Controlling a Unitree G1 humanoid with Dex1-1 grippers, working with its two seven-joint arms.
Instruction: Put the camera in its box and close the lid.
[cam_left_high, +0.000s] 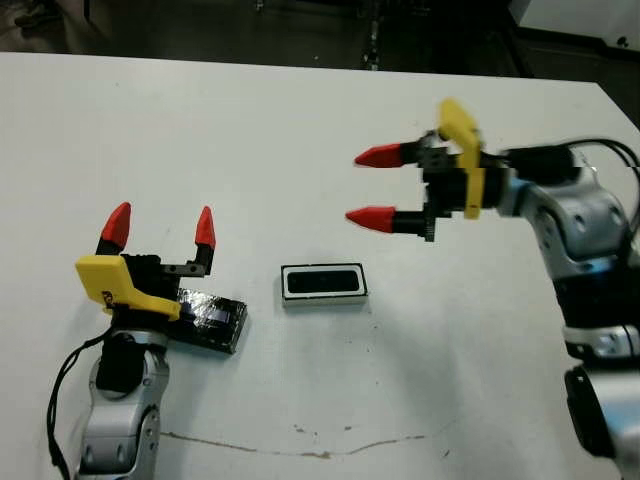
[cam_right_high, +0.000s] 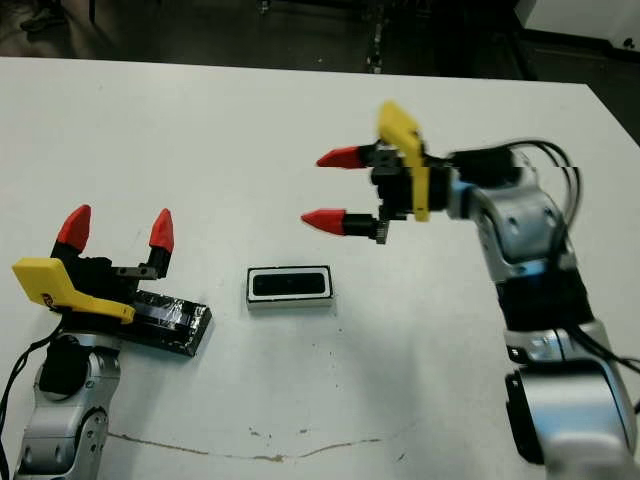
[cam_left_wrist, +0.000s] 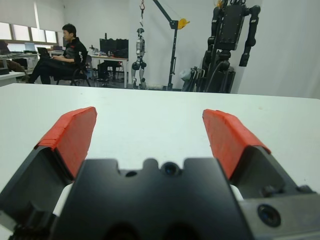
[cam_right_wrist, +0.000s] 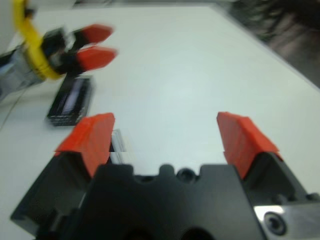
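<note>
The box, a small white-rimmed tray, lies in the middle of the table. A black oblong fills its inside, the camera. The glossy black lid lies flat to the left of the box, partly under my left gripper. That gripper is open with its red fingertips pointing up and away and holds nothing. My right gripper hangs open above the table, up and to the right of the box, with its fingers pointing left. The right wrist view shows the lid and the left gripper beyond it.
A thin dark scratch line runs across the white table near its front edge. A black cable loops beside my left arm. Beyond the table a person sits at a desk, and robot stands rise behind.
</note>
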